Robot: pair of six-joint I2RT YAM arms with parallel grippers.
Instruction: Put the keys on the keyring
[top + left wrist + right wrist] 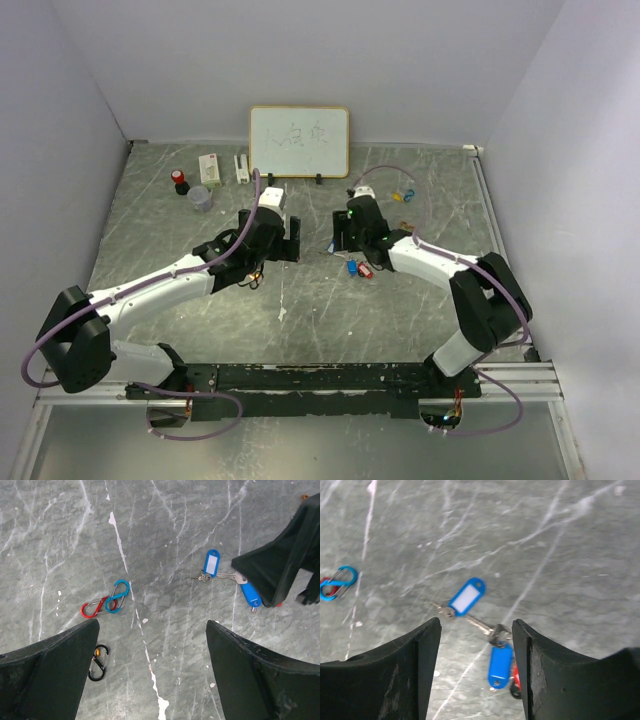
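Note:
Two blue key tags lie on the marbled table, one with a white label (467, 596) and one plain (499, 666). A metal key and a small metal ring (499, 634) join them, and a red tag (515, 681) lies beside the plain one. In the top view the blue tags (352, 266) lie just in front of my right gripper (345, 238). That gripper (476, 624) is open and empty above them. My left gripper (152, 625) is open and empty over bare table, left of the labelled tag (212, 562).
A red carabiner clip (92, 608) and a blue one (117, 596) lie linked, with a black one (98, 662) near the left finger. A whiteboard (298, 140), white boxes (210, 165), a red-capped item (180, 180) and a grey cup (200, 197) stand at the back. Small yellow and blue pieces (401, 195) lie back right.

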